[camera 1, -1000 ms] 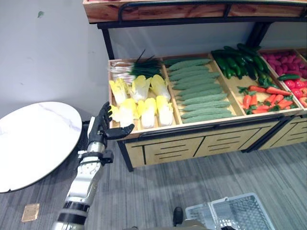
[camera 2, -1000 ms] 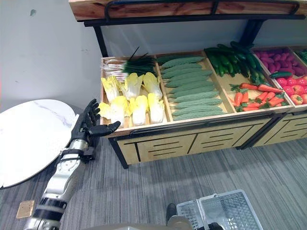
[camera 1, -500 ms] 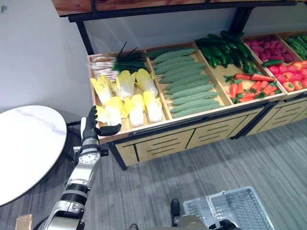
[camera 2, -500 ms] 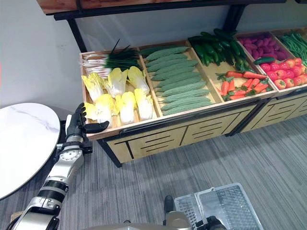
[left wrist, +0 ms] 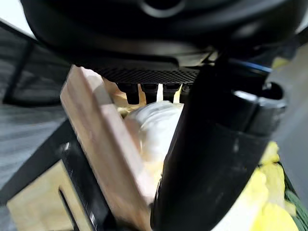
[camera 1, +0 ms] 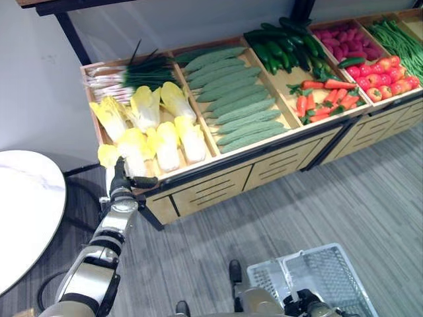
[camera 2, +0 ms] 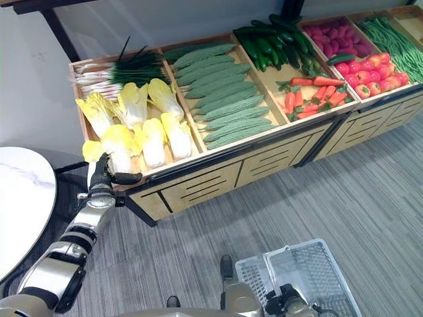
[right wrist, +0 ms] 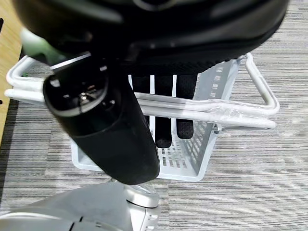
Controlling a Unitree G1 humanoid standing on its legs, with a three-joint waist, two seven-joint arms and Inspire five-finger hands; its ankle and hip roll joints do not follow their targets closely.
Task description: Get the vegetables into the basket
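Observation:
Yellow-white cabbages (camera 1: pixel 162 142) lie in the leftmost bin of a wooden stall (camera 1: pixel 198 175). My left hand (camera 1: pixel 121 181) is at that bin's front left corner, open, fingers straight and thumb pointing right along the rim. Its wrist view shows the fingertips (left wrist: pixel 144 91) over the wooden rim (left wrist: pixel 101 149), close to a pale cabbage (left wrist: pixel 151 125). Low on the floor, my right hand (right wrist: pixel 163 110) is shut on the handle (right wrist: pixel 207 113) of a white wire basket (camera 1: pixel 324 277), which holds nothing that I can see.
Scallions lie behind the cabbages; further bins hold pale green gourds (camera 1: pixel 231 99), dark cucumbers (camera 1: pixel 284 49), carrots (camera 1: pixel 320 102), tomatoes (camera 1: pixel 380 69) and green beans (camera 1: pixel 396 36). A round white marble table (camera 1: pixel 20 211) stands left of my left arm. Grey floor lies between stall and basket.
The whole view has shifted, so more of the stall's right side and the basket shows. My left hand has moved lower at the cabbage bin's front left corner, still open.

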